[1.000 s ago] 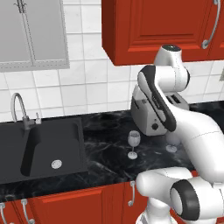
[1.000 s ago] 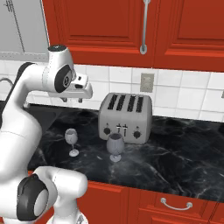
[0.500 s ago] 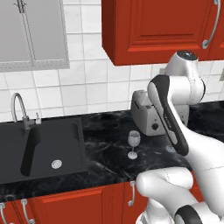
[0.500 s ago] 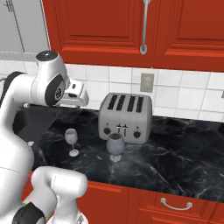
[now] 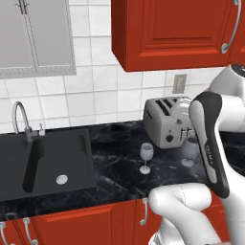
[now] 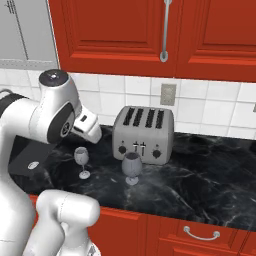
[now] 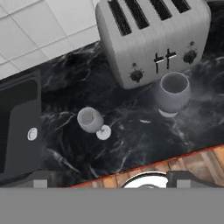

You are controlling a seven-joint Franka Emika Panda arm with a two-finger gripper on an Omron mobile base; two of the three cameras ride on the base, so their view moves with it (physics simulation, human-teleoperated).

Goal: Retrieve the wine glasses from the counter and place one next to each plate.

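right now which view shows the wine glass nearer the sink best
The hand view: the smaller wine glass is seen from above, whole, bowl and foot unobstructed. The left base view and right base view show it upright from the side, smaller.

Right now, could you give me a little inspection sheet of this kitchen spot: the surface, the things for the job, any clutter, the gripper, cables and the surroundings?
Surface: long black marbled stone counter over red cabinet doors.
Job's things: two clear greyish stemmed wine glasses, upright and apart; the smaller glass stands between sink and toaster, the larger glass just in front of the toaster.
Clutter: silver four-slot toaster against the tiled wall.
Gripper: the dark finger tips stand wide apart, high above the counter, holding nothing.
Cables: nothing seen.
Surroundings: inset black sink with curved tap, white wall tiles, wall socket, red upper cabinets.
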